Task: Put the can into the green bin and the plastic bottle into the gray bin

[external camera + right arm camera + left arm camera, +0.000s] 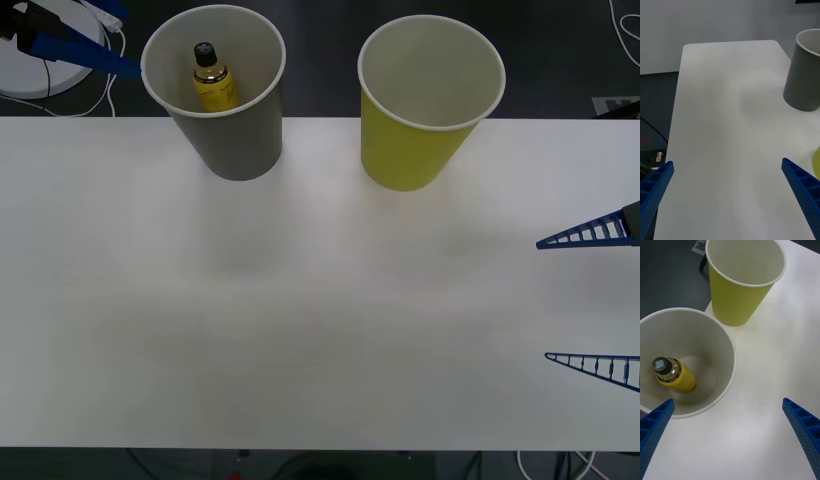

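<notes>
The gray bin (236,146) stands at the table's far left. Inside it the plastic bottle (212,80) leans, yellow with a black cap. The green bin (408,152) stands upright to its right, and its inside looks bare. The can is out of view. My left gripper (132,45) hovers open beside the gray bin's left rim. In the left wrist view the plastic bottle (676,375) lies in the gray bin (713,343), just past my open left gripper (728,435), with the green bin (735,303) beyond. My right gripper (590,300) is open and holds nothing over the table's right edge.
The white table (300,330) stretches bare from the bins to its front edge. A white round object (35,72) with a cable sits off the table's far left corner. The right wrist view shows the gray bin (803,78) far across the table (726,123).
</notes>
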Controlling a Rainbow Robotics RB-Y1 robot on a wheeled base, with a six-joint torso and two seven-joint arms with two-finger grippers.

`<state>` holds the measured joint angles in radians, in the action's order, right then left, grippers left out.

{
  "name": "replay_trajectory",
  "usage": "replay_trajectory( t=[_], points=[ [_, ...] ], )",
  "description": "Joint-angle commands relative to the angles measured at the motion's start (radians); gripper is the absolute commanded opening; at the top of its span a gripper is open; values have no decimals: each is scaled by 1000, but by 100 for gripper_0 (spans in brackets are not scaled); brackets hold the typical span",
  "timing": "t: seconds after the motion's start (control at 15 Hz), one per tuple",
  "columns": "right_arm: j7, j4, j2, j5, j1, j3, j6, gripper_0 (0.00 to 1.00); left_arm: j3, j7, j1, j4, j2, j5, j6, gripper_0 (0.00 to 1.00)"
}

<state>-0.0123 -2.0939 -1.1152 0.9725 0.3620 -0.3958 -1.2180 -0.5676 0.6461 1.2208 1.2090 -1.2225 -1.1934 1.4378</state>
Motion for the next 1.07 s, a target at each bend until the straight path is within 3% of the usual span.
replay_trajectory(
  t=[0.07, 0.33, 0.53, 0.8, 1.07],
  points=[
    [0, 0, 0, 0, 0, 0, 0, 100, 2, -98, -73, 3, -35, 104, 0, 100],
    [0, 0, 0, 0, 0, 0, 0, 100, 29, -249, -204, 6, -60, 224, 0, 100],
    [0, 0, 0, 0, 0, 0, 0, 100, 129, -324, -360, 73, -55, 235, -28, 100],
    [0, 0, 0, 0, 0, 0, 0, 100, 291, -318, -596, 264, -29, 225, -132, 100],
    [0, 0, 0, 0, 0, 0, 0, 100, 324, -324, -710, 406, -25, 222, -228, 100]
  ],
)
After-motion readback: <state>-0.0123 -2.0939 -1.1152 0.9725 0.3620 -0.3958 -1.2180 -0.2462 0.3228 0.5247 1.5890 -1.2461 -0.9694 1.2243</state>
